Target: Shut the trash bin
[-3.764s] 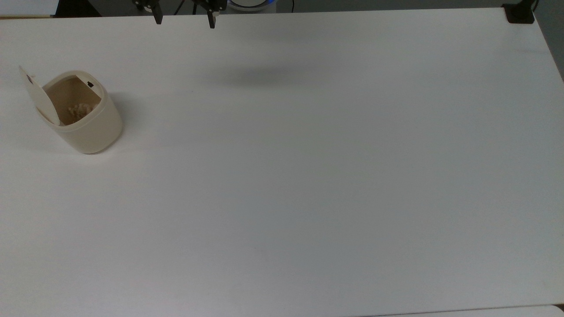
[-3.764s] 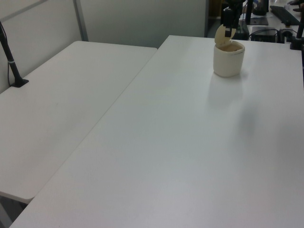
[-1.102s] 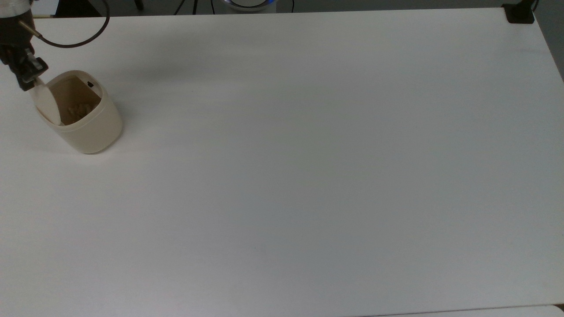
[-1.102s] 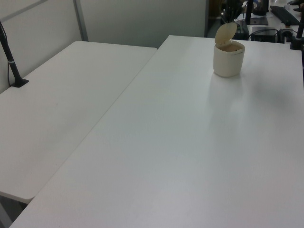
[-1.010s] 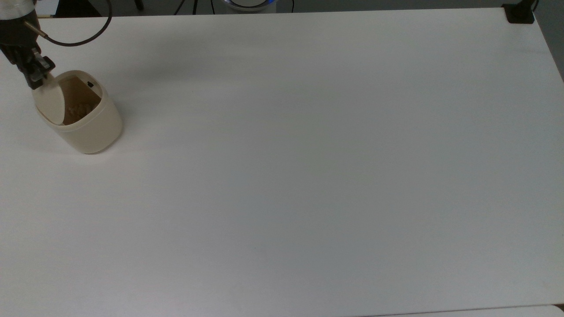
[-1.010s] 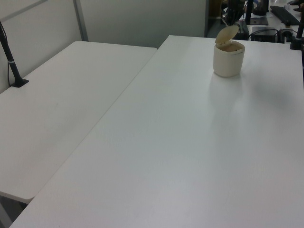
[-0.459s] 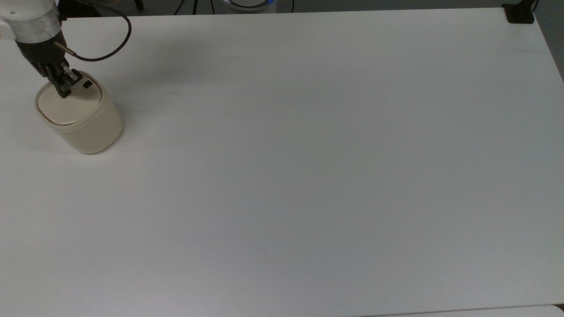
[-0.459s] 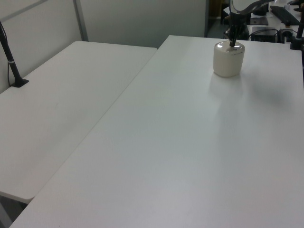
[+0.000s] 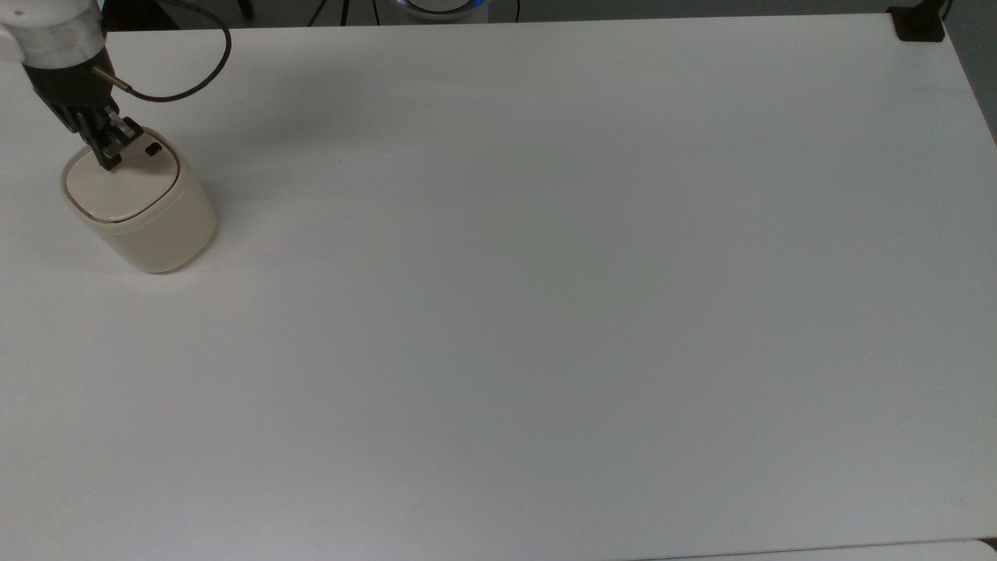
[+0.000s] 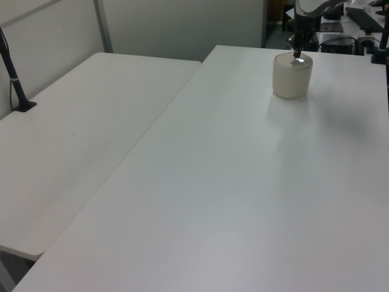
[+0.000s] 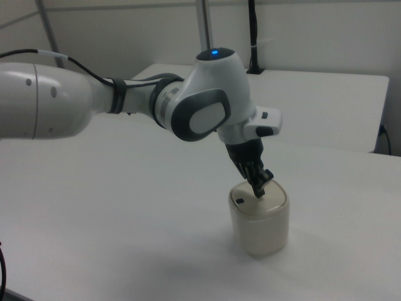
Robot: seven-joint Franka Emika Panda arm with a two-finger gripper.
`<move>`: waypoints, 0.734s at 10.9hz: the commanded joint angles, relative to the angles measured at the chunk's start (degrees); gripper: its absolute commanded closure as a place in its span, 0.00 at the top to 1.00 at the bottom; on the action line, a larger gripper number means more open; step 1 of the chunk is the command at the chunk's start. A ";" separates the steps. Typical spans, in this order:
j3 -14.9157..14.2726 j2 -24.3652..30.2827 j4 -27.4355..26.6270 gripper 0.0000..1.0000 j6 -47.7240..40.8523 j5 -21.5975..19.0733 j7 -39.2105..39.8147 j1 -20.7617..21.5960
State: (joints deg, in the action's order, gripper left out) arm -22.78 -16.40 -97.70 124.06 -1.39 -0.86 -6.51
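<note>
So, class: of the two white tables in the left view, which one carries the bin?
The nearer, larger table, on the left view's right. The trash bin stands at its far end, under the end effector; the other table carries no bin.

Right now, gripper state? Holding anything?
Gripper: shut, holding nothing; its fingertips rest on the closed lid of the trash bin.

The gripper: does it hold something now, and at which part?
Nothing is held. The gripper has its fingers together and their tips press on the flat lid of the bin, near the lid's middle.
</note>
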 commanded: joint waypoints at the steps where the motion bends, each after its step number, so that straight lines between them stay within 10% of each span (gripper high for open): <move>1: 0.45 8.81 -1.53 0.12 -6.35 -0.37 2.08 3.68; 5: 17.63 15.94 -1.26 1.00 -23.21 0.60 3.84 2.90; 8: 26.19 17.62 -0.47 1.00 -30.87 0.25 4.36 2.99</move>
State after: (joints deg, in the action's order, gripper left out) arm -0.69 -0.78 -97.47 97.57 -1.25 1.94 -2.75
